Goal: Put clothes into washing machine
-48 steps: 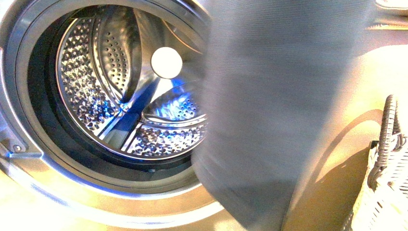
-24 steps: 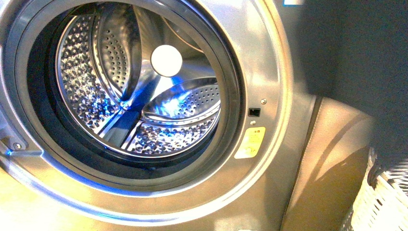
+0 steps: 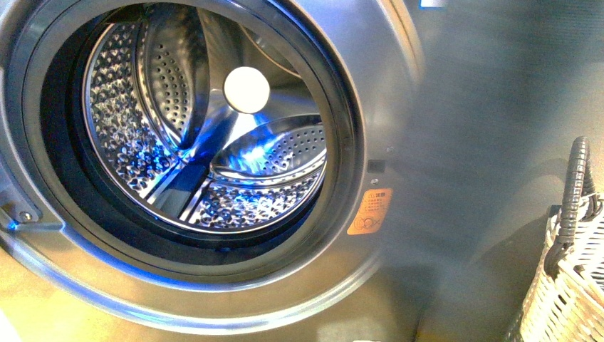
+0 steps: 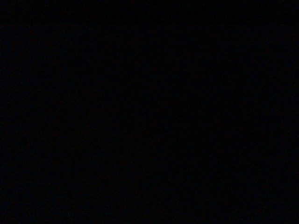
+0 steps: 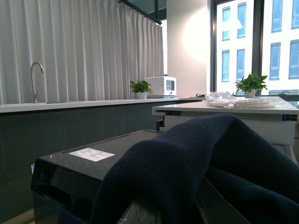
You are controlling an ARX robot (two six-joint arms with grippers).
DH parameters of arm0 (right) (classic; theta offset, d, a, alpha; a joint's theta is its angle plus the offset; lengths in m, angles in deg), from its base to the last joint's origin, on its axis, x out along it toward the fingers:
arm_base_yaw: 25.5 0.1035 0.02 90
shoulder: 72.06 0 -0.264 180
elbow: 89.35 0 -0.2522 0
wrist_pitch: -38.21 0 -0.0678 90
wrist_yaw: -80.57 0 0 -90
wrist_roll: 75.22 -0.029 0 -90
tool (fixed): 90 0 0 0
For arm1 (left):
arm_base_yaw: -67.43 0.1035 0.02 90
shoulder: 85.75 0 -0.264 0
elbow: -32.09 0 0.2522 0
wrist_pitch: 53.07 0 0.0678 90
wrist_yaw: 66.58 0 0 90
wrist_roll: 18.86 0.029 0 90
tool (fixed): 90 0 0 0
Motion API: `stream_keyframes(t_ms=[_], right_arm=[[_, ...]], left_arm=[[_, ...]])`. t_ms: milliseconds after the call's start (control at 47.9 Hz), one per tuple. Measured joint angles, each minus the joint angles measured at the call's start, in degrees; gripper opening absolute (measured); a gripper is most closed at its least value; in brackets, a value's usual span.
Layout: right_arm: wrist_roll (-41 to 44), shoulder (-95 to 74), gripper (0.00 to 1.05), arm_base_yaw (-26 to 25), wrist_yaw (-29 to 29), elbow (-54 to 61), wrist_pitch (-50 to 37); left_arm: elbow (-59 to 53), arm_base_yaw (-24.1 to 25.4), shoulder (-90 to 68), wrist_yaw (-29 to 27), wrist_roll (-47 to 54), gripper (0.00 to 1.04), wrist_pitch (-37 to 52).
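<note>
The washing machine fills the front view with its door open, and the shiny perforated drum holds nothing. The clothes show as a blurred grey-blue veil over the right part of that view, reaching the yellow sticker. In the right wrist view the dark navy mesh-knit clothes drape over my right gripper, which is shut on them, above the dark top of the machine. Fabric hides its fingertips. The left wrist view is dark and tells nothing.
A white woven basket with a dark handle stands at the lower right of the front view. Beyond the machine's top, the right wrist view shows a counter with a tap, curtains and windows.
The clothes swung: a second ago they hung over the middle and right of the front view, then drew off to the upper right, and now blur across the right side again.
</note>
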Motion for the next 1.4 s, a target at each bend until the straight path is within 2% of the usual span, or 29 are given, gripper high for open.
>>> stream_keyframes(t_ms=[42,355,459,480,835,898,1002,1107,1399], right_arm=[[0.0,0.0,0.06,0.0,0.0,0.0,0.0],[0.0,0.0,0.06,0.0,-0.3,0.0,0.0],[0.0,0.0,0.06,0.0,-0.5,-0.1,0.0],[0.0,0.0,0.07,0.0,-0.5,-0.1,0.0],[0.0,0.0,0.56,0.1,-0.8,-0.2,-0.1],[0.0,0.0,0.63,0.1,-0.8,-0.2,-0.1],[0.0,0.0,0.84,0.1,-0.8,-0.2,-0.1],[0.0,0.0,0.99,0.1,-0.8,-0.2,-0.1],[0.0,0.1,0.97,0.1,-0.9,-0.2,-0.1]], left_arm=[[0.0,0.1,0.0,-0.5,0.2,0.94,-0.1],[-1.3,1.2,1.8,-3.1,0.6,0.29,1.7],[-2.3,1.5,3.3,-3.7,0.2,0.15,1.8],[-2.4,1.6,3.4,-3.8,0.2,0.15,1.8],[-8.2,5.7,8.8,-5.0,-1.1,0.13,2.8],[-9.7,7.0,10.2,-5.0,-1.5,0.13,2.9],[-13.4,10.6,13.6,-5.4,-2.6,0.13,2.9],[-16.6,14.7,17.0,-5.9,-4.0,0.13,2.8],[-23.8,23.5,23.8,-5.0,-5.1,0.13,2.9]])
